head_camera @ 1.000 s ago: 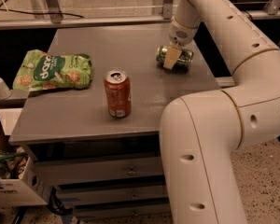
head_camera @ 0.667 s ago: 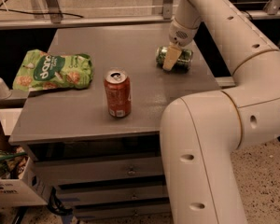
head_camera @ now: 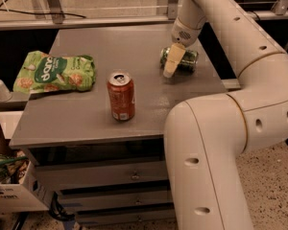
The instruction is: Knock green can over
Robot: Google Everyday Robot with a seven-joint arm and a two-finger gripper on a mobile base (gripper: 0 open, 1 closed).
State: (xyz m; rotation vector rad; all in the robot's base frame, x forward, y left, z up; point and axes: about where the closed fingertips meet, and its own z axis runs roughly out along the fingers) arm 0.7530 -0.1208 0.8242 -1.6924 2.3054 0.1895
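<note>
My gripper point(head_camera: 173, 63) reaching down at the far right of the smooth grey table point(head_camera: 77, 116), its grip I cannot tell, slim metal green can point(head_camera: 188, 60) lying sideways just behind it, cylindrical orange can point(head_camera: 121, 96) standing mid-table, crinkly snack bag point(head_camera: 55, 73) lying left.

Dim warm light, faint shadows; gripper point(head_camera: 169, 71) at green can point(head_camera: 187, 61).

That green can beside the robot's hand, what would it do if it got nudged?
The green can lies on its side against the gripper, so it would probably roll rather than tip. The table looks flat with no raised rim, so it might keep rolling. It looks like stiff metal.
</note>
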